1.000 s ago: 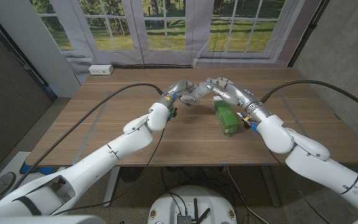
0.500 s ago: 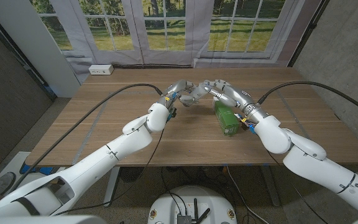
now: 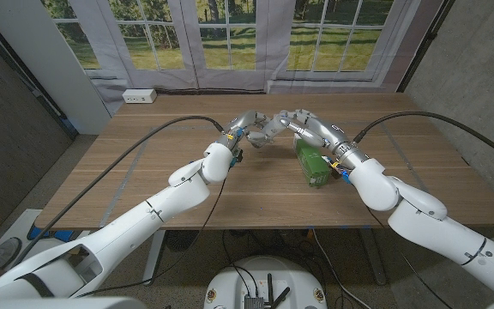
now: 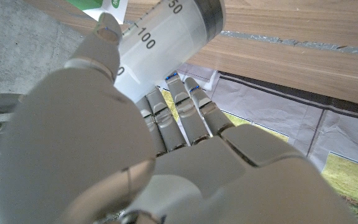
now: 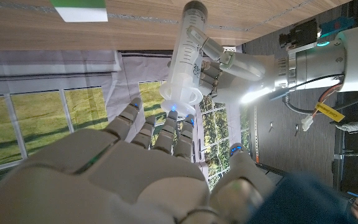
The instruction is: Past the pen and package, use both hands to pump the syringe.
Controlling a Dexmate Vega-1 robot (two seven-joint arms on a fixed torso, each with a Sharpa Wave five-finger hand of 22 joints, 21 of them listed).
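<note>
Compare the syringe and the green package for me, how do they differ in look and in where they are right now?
The syringe is a clear tube with printed numbers and a dark plunger tip; the green package is opaque, boxy and green. The syringe is held up between the left hand and the right hand; the package lies on the table with no hand gripping it. Both sit near the table's middle.

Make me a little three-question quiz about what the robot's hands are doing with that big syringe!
1. True or false: the green package lies on the table under the right arm.
2. Which hand grips the syringe barrel? A) left hand B) right hand
3. Fill in: in the left wrist view, the biggest number printed on the barrel is ___.

Key: 1 true; 2 A; 3 100.
</note>
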